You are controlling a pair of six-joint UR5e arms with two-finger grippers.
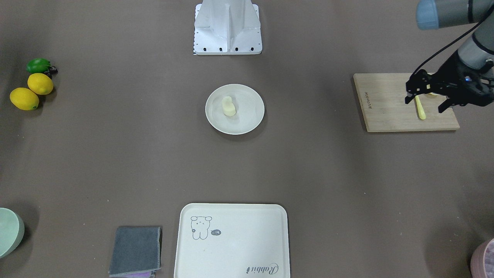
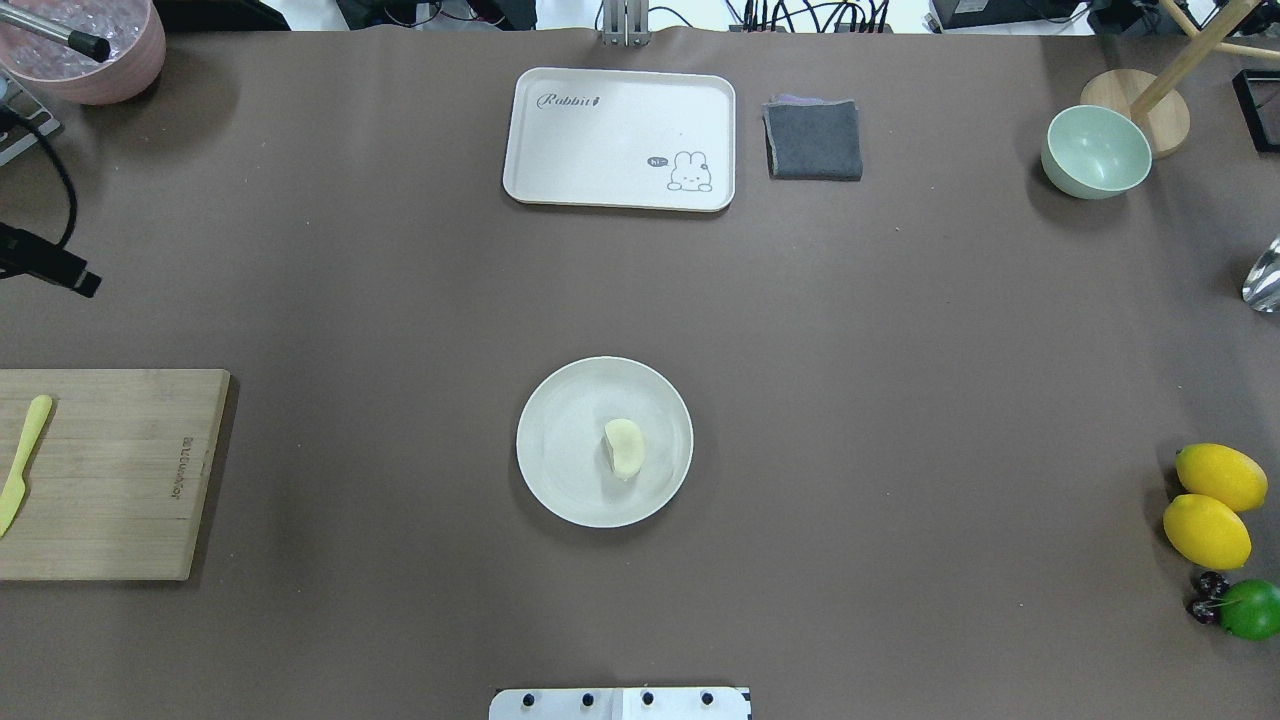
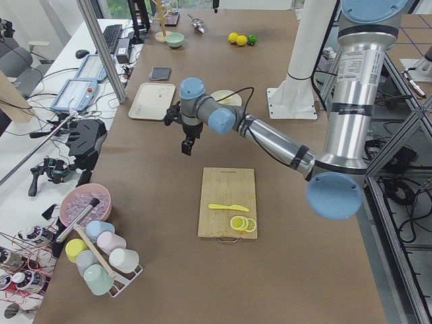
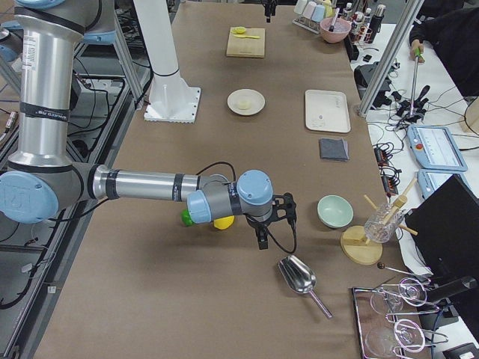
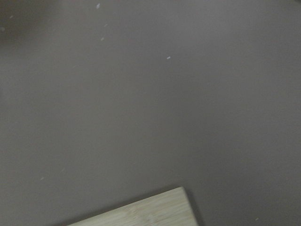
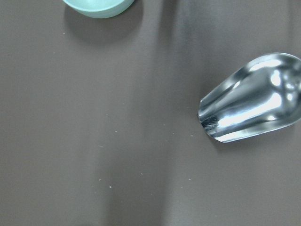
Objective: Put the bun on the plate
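Bun point(image 2: 624, 448) lies on the plate point(image 2: 560, 450), which sits mid-table in front of the robot's base. We see a small, smooth, pale cream lump, a shade yellower than the plate's off-white, with a matt, dough-like surface and no markings. It rests inside the rim, a little off the plate's centre toward the robot's right. Its shape is elongated rather than round. The long axis runs roughly from the robot's side of the table to the operators' side, tilted only slightly. In the front-facing view the end toward the robot looks narrower and the end toward the operators broader and rounder. From overhead, one long side looks straighter and the other bulges.

Neither gripper touches it. The left gripper point(image 1: 424, 105) hangs well apart from the plate, by the wooden cutting board point(image 1: 386, 112), with its fingers spread and nothing between them. A yellow knife point(image 1: 420, 112) lies on the board. The right gripper point(image 4: 262, 238) hangs over the table near a metal scoop point(image 4: 298, 278) and a pale green bowl point(image 4: 334, 211). Its fingers are parted.
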